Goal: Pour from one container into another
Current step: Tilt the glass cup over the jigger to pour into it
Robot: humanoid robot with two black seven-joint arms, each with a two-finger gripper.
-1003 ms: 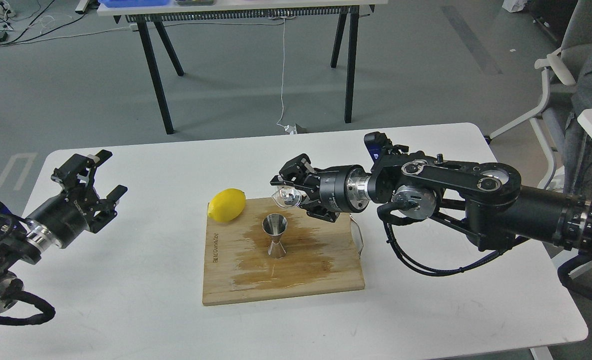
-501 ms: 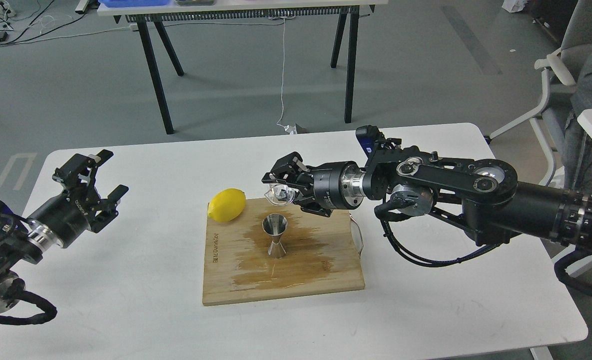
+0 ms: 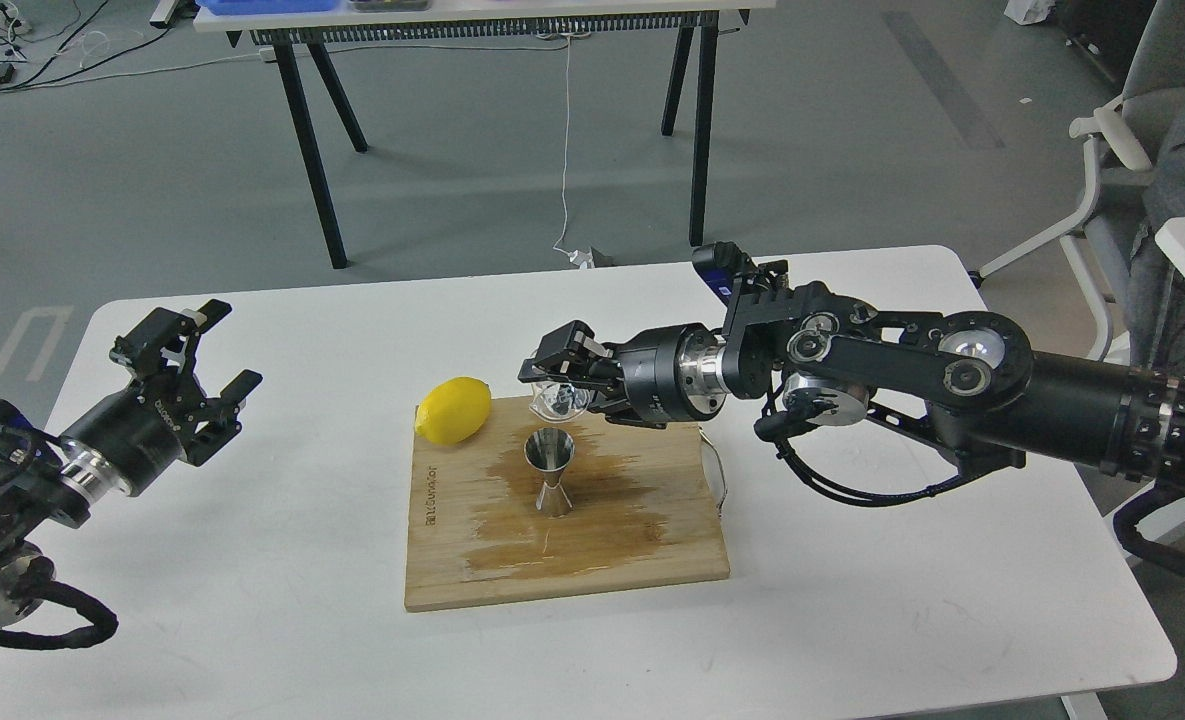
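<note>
Gripping the small clear glass cup point(image 3: 555, 400) between its fingers, the right hand point(image 3: 564, 382) holds it tipped just above the open top of the steel jigger point(image 3: 550, 470). That jigger stands upright on the wooden board point(image 3: 472, 560), on a dark wet stain, around the middle of the white surface point(image 3: 852, 620). A lemon point(image 3: 453, 409) lies at the board's far left corner. Near the surface's left edge, the left hand point(image 3: 202, 375) hovers with fingers spread wide, holding nothing.

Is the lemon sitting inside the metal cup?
No, the lemon lies at the board's back left corner, apart from the jigger.
</note>
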